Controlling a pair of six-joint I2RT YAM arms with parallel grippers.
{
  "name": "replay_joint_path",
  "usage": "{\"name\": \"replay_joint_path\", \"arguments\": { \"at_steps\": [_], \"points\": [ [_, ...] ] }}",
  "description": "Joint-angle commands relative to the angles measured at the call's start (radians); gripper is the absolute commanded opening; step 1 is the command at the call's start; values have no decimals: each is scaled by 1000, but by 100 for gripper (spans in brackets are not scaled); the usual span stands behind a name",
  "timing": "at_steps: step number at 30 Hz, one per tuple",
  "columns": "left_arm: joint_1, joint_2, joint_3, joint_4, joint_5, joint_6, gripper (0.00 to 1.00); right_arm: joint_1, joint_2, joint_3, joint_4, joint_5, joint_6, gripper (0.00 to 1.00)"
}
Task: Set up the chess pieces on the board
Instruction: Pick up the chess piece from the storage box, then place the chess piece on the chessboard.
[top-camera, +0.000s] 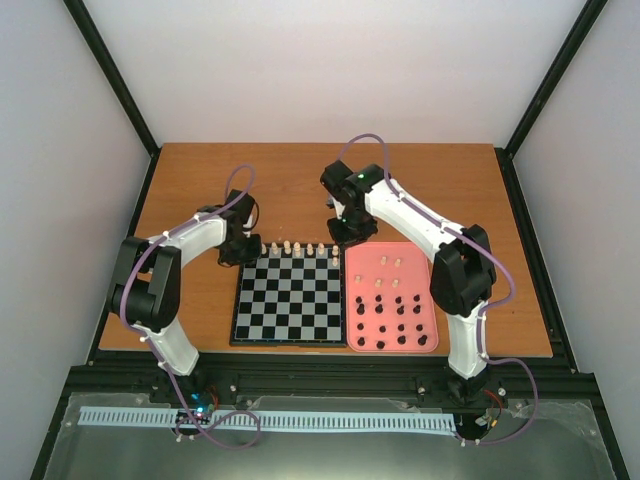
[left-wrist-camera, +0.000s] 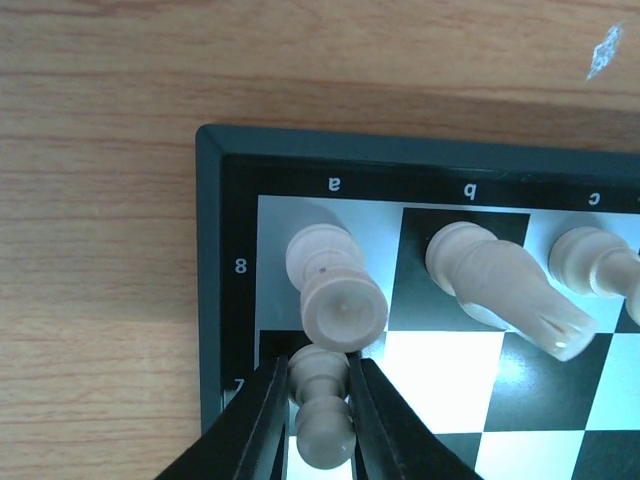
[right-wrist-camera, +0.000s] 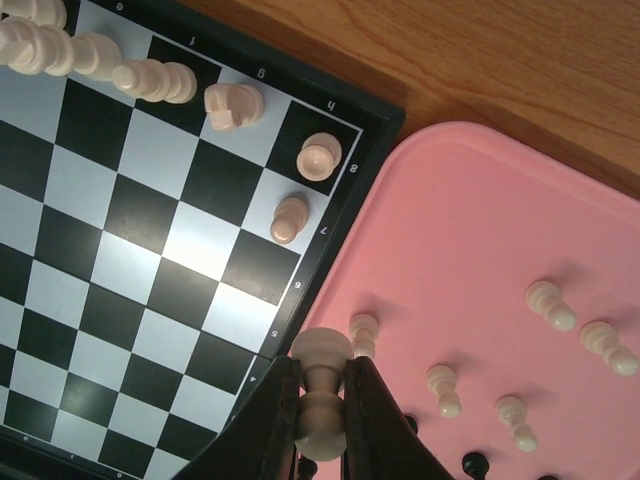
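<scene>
The board (top-camera: 288, 298) lies flat between the arms, with several cream pieces (top-camera: 298, 247) along its far row. My left gripper (top-camera: 245, 247) is at the board's far left corner, opening around a cream pawn (left-wrist-camera: 322, 405) on square a7, just in front of a cream rook (left-wrist-camera: 335, 285) on a8. My right gripper (top-camera: 345, 232) is above the board's far right corner, shut on a cream pawn (right-wrist-camera: 322, 392) held over the seam between the board (right-wrist-camera: 150, 250) and the pink tray (right-wrist-camera: 480, 280). A pawn (right-wrist-camera: 289, 217) stands on h7.
The pink tray (top-camera: 422, 282) lies right of the board and holds several cream pawns (top-camera: 388, 262) at its far end and several black pieces (top-camera: 400, 325) nearer me. A cream piece (left-wrist-camera: 505, 285) stands on b8. Bare wooden table (top-camera: 200, 180) surrounds both.
</scene>
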Motion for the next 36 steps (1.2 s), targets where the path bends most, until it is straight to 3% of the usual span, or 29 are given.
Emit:
{"name": "replay_joint_path", "arguments": {
  "at_steps": [1,5,11,24,36],
  "points": [
    [9,-29,-15,-11,8,9,21,28,1,28,-22,-20,-14,4],
    [8,-57,-33,-22,7,12,29,42,16,49,-25,-29,-14,4],
    [9,-94,-33,-42,8,15,33,63,54,132,-36,-39,-18,4],
    [9,-256,29,-164,15,21,36,129,178,199,-21,-92,-29,4],
    [9,-295,11,-177,7,20,36,142,232,117,58,21,31,4]
  ]
}}
